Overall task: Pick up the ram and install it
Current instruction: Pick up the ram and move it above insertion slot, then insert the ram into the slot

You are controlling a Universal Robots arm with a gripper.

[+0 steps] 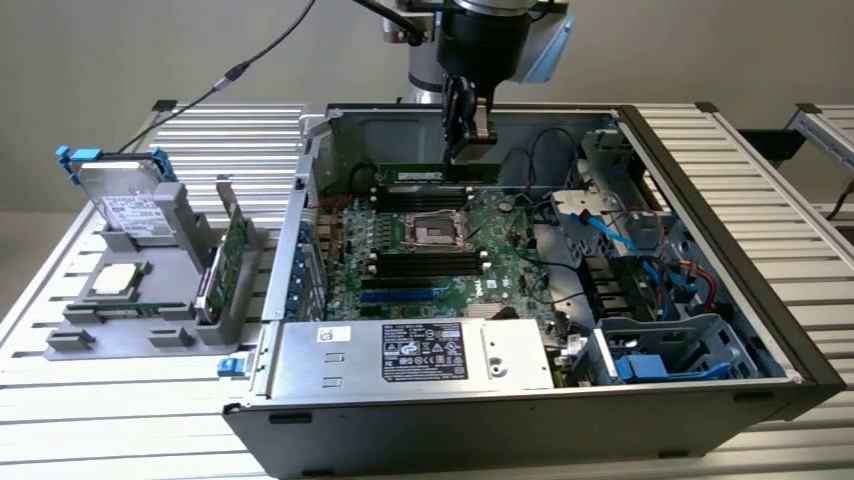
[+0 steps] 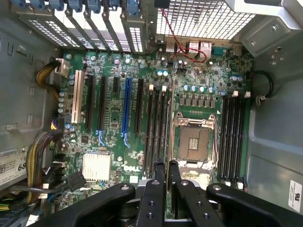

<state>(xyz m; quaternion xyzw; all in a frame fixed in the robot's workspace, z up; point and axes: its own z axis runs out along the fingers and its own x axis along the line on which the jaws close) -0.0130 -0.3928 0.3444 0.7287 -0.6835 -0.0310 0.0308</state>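
slatted table (image 1: 761, 150) is carrying an open computer case (image 1: 534, 435); fingers (image 2: 160, 172) are clamping the ram (image 1: 427, 174) edge-on, its long axis lying parallel to the memory slots (image 2: 154, 123) just beneath it.

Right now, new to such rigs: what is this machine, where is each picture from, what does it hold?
It is a robot arm ending in a pincer. One camera stands off the arm and sees an open computer case on a table. The other sits on the wrist, looking past the pincer at the main board. The pincer is shut on a green memory stick over the board. At the exterior view's left, a grey tray holds a drive, a square chip and a green card.
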